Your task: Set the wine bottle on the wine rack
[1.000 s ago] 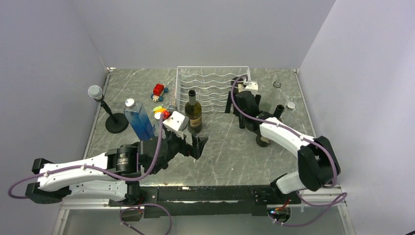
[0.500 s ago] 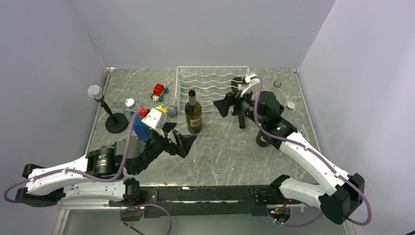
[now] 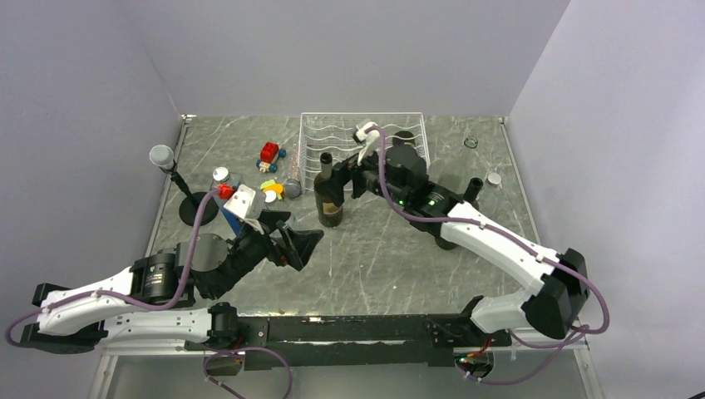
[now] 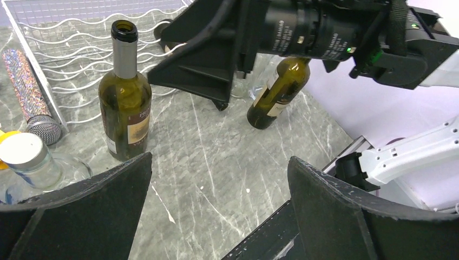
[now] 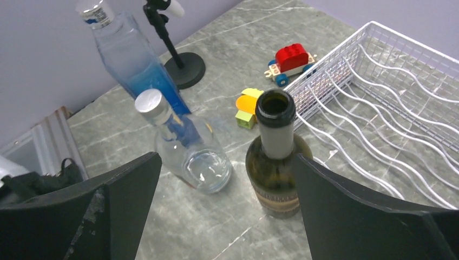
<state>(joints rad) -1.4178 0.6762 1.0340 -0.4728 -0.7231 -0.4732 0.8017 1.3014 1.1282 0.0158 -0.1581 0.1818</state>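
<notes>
Wine bottle (image 3: 329, 199) stands upright, neck up, beside the wine rack (image 3: 320, 137).

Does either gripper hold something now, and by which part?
Nothing is held. The right gripper stands open beside the wine bottle, not touching it; the left gripper is open too.

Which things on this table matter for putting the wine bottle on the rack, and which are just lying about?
For the job: wine bottle, wine rack.
Lying about: blue bottle, clear glass bottle, toy car, microphone stand, glittery microphone.
</notes>
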